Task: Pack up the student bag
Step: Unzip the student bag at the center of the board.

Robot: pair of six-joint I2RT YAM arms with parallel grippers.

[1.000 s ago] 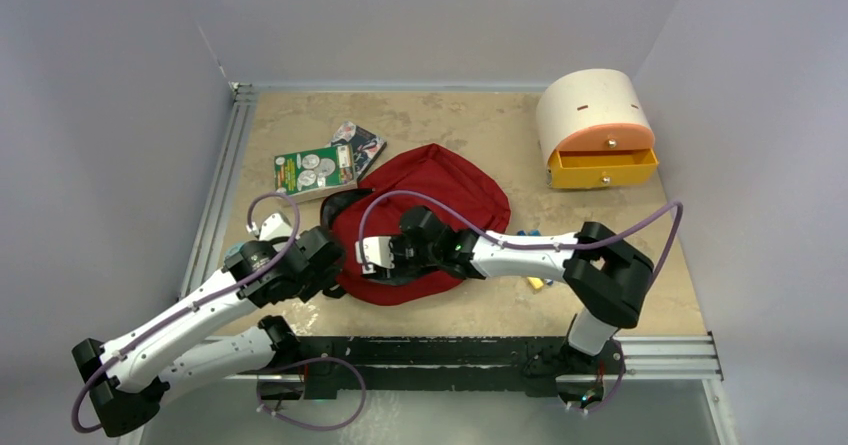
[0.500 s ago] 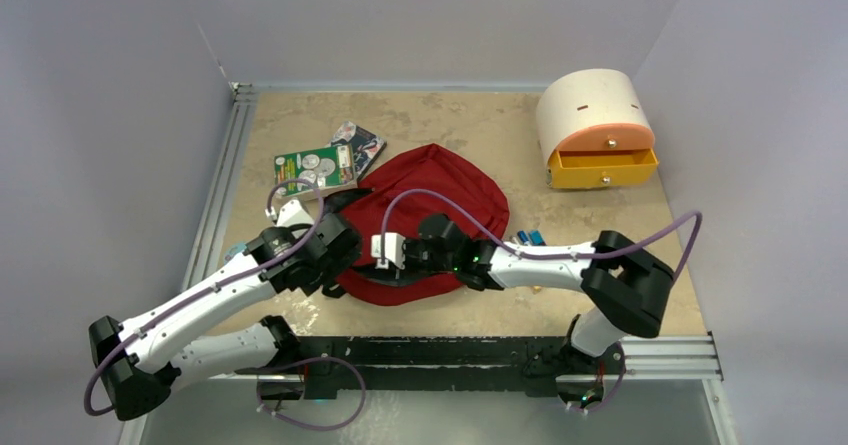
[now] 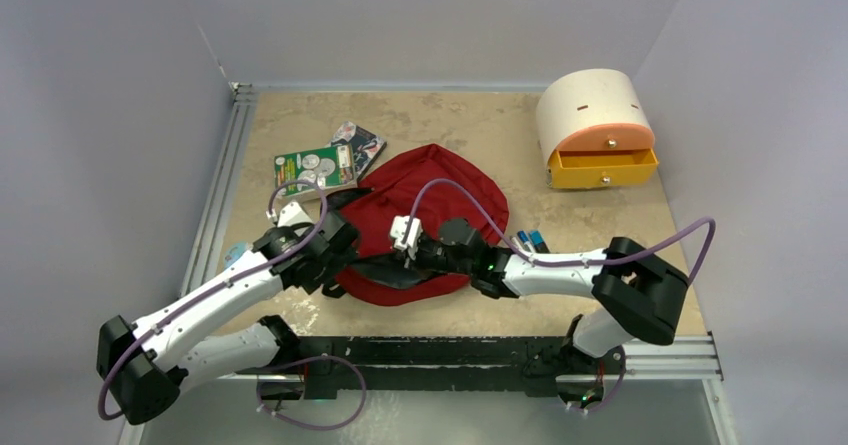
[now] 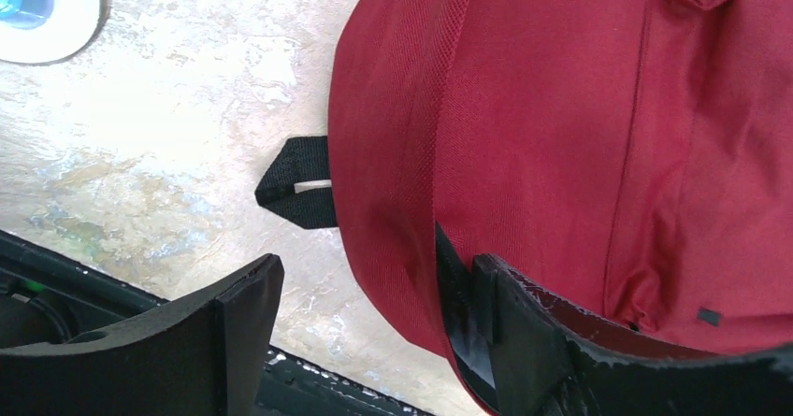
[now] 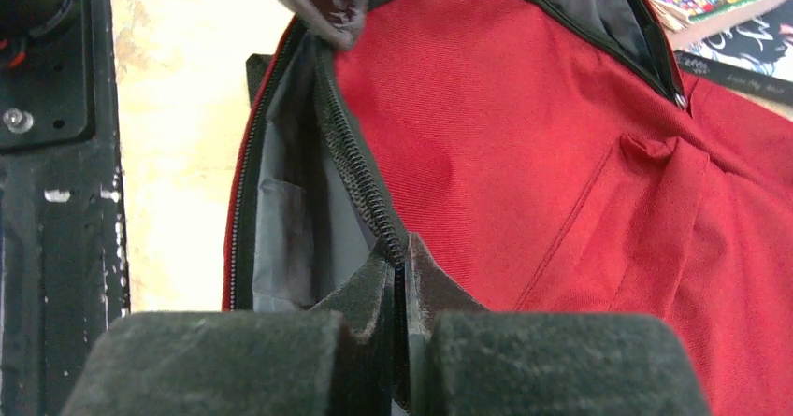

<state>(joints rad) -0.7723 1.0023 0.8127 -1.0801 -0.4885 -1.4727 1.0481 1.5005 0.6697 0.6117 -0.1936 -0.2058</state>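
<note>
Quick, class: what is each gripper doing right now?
Left gripper: open, straddling the red backpack's edge.
Right gripper: shut on the backpack's black zipper.
</note>
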